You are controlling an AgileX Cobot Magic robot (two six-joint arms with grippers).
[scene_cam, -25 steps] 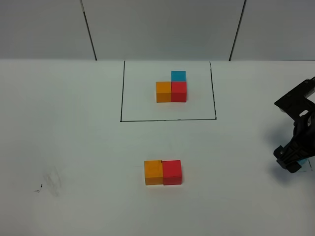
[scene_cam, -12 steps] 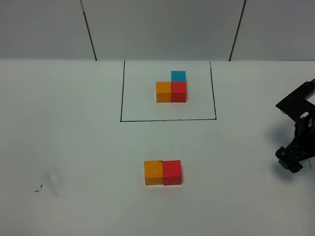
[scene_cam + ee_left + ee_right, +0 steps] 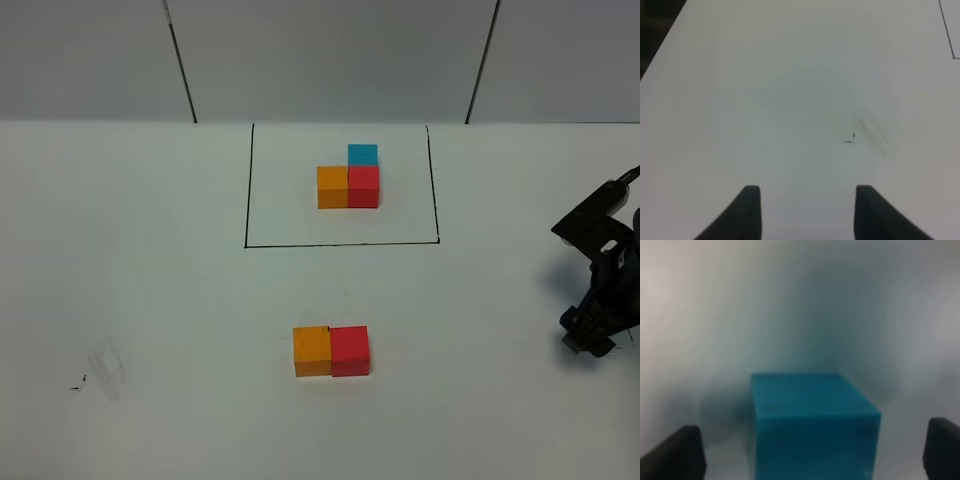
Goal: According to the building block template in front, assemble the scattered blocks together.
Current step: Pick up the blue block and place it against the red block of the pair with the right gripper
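The bench [image 3: 150,300] is a plain white matte surface that fills most of the high view. It is evenly lit, with only soft, faint shadows. Behind it stands a pale grey wall [image 3: 330,60] of flat panels, split by two thin dark seams, one left of centre [image 3: 180,60] and one right [image 3: 482,60], both slanting inward as they come down to the bench. Near the front left of the bench lies a faint grey smudge [image 3: 105,365] with a tiny black mark [image 3: 77,386] just beside it. In the left wrist view the bench's edge gives way to a dark strip [image 3: 650,30] — what lies there cannot be made out.
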